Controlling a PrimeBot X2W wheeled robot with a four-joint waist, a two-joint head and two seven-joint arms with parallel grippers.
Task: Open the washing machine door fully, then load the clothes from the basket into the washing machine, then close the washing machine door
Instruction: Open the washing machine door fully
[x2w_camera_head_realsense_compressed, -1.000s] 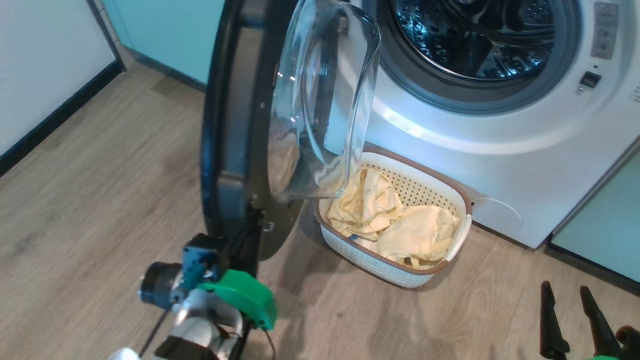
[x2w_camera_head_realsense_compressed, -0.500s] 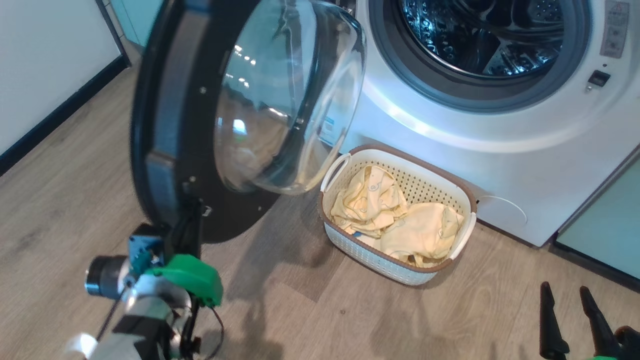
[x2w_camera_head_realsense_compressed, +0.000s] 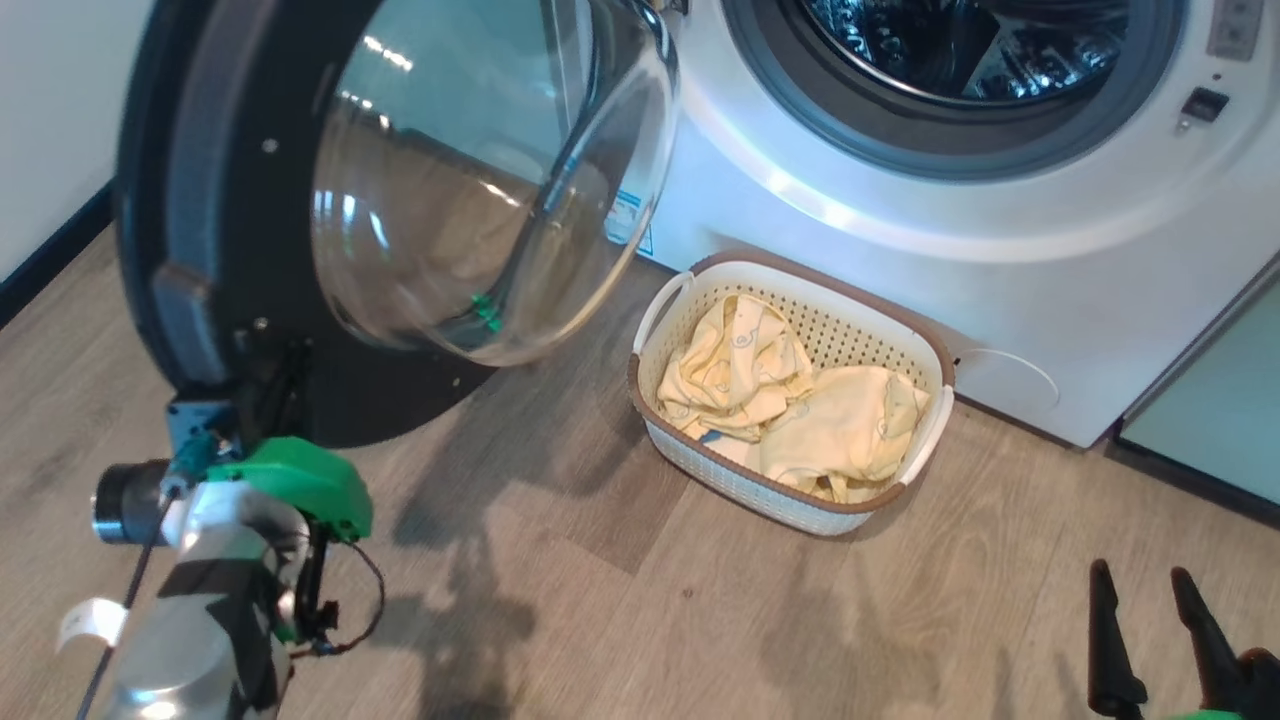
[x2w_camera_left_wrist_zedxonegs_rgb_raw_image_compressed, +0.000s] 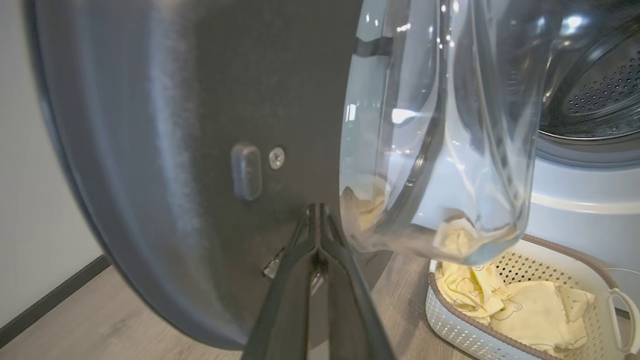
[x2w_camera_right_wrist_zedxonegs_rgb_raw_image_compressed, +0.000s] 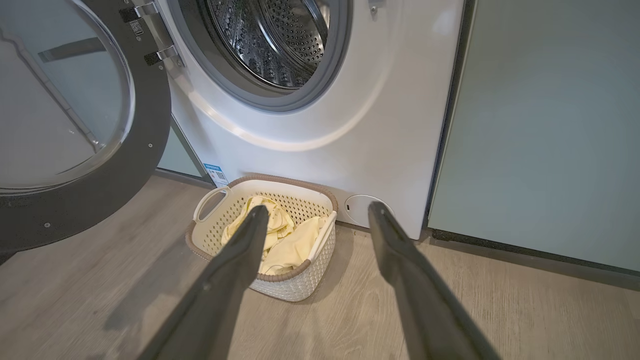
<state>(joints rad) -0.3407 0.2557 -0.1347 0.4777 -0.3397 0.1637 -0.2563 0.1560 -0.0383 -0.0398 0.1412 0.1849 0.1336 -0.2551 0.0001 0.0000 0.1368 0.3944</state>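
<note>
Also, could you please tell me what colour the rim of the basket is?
Brown, running around the cream basket; the head view shows it best.

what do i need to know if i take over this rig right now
Left gripper: shut, tips against the inner face of the large round glossy black washing machine door, near its lower edge.
Right gripper: open, empty, low over the floor.
Small pale yellow fabric clothes lie in the cream perforated plastic basket before the big white front-loading washing machine.
Done: door swung wide. Left: load clothes, close door.
</note>
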